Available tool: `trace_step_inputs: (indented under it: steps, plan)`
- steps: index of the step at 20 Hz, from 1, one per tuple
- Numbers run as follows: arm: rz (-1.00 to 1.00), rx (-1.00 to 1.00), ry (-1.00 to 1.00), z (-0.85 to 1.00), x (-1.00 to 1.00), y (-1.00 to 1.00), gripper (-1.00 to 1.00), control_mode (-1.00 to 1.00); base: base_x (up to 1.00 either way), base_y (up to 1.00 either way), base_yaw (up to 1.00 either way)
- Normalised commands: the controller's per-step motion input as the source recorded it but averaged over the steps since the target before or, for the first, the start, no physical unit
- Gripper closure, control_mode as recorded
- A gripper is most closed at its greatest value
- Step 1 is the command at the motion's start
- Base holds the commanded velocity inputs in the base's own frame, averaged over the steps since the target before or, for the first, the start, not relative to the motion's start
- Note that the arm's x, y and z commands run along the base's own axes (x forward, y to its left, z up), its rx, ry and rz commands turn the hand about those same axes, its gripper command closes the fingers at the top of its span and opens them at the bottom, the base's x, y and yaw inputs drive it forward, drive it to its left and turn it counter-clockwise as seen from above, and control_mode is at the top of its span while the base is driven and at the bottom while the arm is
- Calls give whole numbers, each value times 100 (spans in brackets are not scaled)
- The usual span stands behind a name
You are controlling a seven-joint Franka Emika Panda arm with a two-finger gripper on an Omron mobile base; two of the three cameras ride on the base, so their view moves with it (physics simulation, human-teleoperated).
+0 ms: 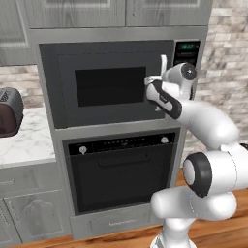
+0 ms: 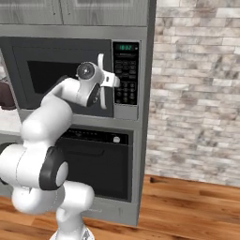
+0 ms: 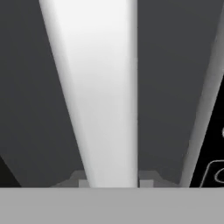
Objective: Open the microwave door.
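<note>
White bar handle (image 3: 103,96) of the closed microwave door (image 1: 106,85) sits between the tool (image 3: 113,183) fingertips; grip uncertain.

Pincer fingertips lost at bottom of hand view, behind white bar handle (image 3: 103,92); grip unreadable. Base views: the wrist covers the middle of the handle. Toaster (image 1: 9,111) cut by left edge. Keypad (image 2: 125,75) labels too small.

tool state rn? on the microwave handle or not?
Tool: fingers sit on either side of the white handle of the microwave door, close against it. Whether it is clamped shut cannot be told.
</note>
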Motion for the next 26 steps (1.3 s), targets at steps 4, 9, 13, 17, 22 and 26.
trace_step_inputs:
  steps: [4,9,13,17,22,26]
  plan:
    - [6,0,-18,16,-92,0,100,-100,0,0,0]
    - [4,0,-18,46,-100,13,100,-100,0,0,0]
    - [0,0,-10,67,-100,29,100,-100,0,0,0]
    - [0,0,-2,91,-100,42,100,-100,0,0,0]
    - [0,-1,0,99,-97,51,100,-100,0,0,0]
    - [0,-1,0,100,-99,51,100,-100,0,0,0]
